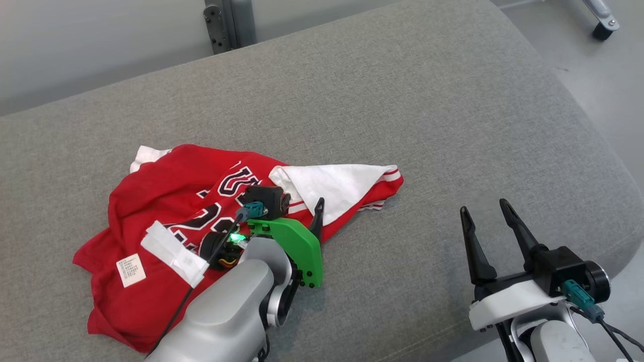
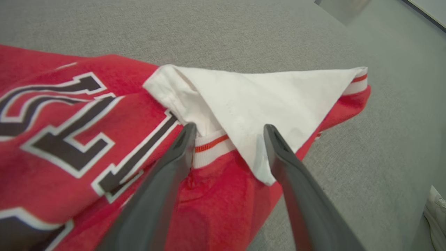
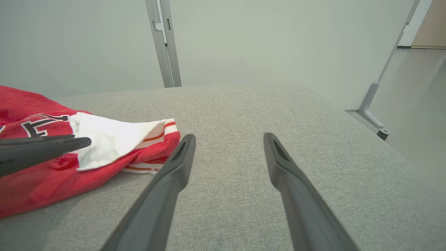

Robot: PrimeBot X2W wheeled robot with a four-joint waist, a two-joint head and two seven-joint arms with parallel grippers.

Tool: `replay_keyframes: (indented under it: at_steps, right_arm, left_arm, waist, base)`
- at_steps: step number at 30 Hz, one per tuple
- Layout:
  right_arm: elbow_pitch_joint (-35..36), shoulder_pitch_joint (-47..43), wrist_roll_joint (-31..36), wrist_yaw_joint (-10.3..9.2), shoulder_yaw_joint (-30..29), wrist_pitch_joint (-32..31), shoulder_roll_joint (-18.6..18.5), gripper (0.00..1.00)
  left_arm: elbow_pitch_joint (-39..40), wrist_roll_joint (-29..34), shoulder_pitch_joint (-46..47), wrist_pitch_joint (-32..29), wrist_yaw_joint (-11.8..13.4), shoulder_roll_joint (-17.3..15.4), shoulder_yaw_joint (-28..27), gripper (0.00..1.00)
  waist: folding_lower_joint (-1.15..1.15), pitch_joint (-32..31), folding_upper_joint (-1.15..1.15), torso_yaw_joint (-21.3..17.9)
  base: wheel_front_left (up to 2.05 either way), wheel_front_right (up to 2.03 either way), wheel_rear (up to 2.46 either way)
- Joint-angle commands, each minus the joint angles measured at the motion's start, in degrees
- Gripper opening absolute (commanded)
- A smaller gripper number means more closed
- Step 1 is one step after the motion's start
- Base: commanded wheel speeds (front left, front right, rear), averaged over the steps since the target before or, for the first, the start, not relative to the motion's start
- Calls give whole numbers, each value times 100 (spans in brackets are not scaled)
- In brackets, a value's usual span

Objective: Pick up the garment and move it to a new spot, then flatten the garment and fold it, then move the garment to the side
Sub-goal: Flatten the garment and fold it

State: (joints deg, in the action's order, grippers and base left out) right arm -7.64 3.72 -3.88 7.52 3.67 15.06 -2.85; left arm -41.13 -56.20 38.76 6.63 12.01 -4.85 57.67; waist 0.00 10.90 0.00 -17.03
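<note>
red garment (image 1: 166, 201): crumpled on grey cushion (image 1: 427, 100), left of centre, white lining flap (image 2: 271, 101) turned up
left gripper (image 2: 230, 129): released, straddling flap's lower edge, nothing pinched yet
right gripper (image 1: 483, 206): released, over bare cushion, well apart from cloth
next grip: lower left, pinch red and white layers together before lifting

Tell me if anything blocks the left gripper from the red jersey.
Nothing visible does. The left gripper is open right over the jersey, its jaws straddling the folded white flap.
</note>
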Motion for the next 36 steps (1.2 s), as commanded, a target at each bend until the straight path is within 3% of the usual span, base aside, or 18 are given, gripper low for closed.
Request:
replay_keyframes:
  at_steps: [1,10,13,15,17,20,24,25,26,36]
  right_arm:
    - [8,-10,-29,-6,-27,18,-8,100]
    - [-6,-87,-30,-6,-98,18,-8,100]
    - [-18,-99,-30,-6,-113,18,-7,100]
    - [-18,-112,-24,-6,-126,18,-8,100]
    - [-20,-105,-21,-6,-126,18,-7,100]
    - [-17,-75,-34,-6,-102,18,-8,100]
    - [-7,17,-67,-6,-56,18,-8,100]
    - [-8,33,-72,-6,-47,18,-8,100]
    - [-11,39,-73,-6,-40,18,-8,100]
    - [-13,-80,-92,-6,-139,18,-8,100]
  left_arm:
    - [-64,2,57,42,-39,-14,-8,100]
    - [-188,-14,9,59,-216,66,107,100]
    - [-119,-35,-40,88,-240,82,131,87]
    - [-47,-45,-81,79,-252,95,158,74]
    - [33,-47,-101,77,-248,103,184,74]
    - [127,-55,-104,54,-226,116,217,51]
    - [123,-52,-45,23,-195,129,254,38]
    - [107,-47,-23,8,-206,133,274,27]
    - [92,-39,0,17,-218,139,287,0]
    - [590,-265,-177,216,-362,162,211,0]
  waist:
    - [0,52,0,-66]
    - [0,50,0,-83]
    - [0,15,0,-57]
    - [0,0,0,-33]
    - [0,1,0,-13]
    - [0,26,0,-5]
    - [0,114,0,-41]
    - [0,135,0,-55]
    - [0,154,0,-70]
    - [0,181,0,-128]
  base:
    - [0,0,0]
    - [0,0,0]
    - [0,0,0]
    - [0,0,0]
    - [0,0,0]
    - [0,0,0]
    - [0,0,0]
    - [0,0,0]
    - [0,0,0]
    - [0,0,0]
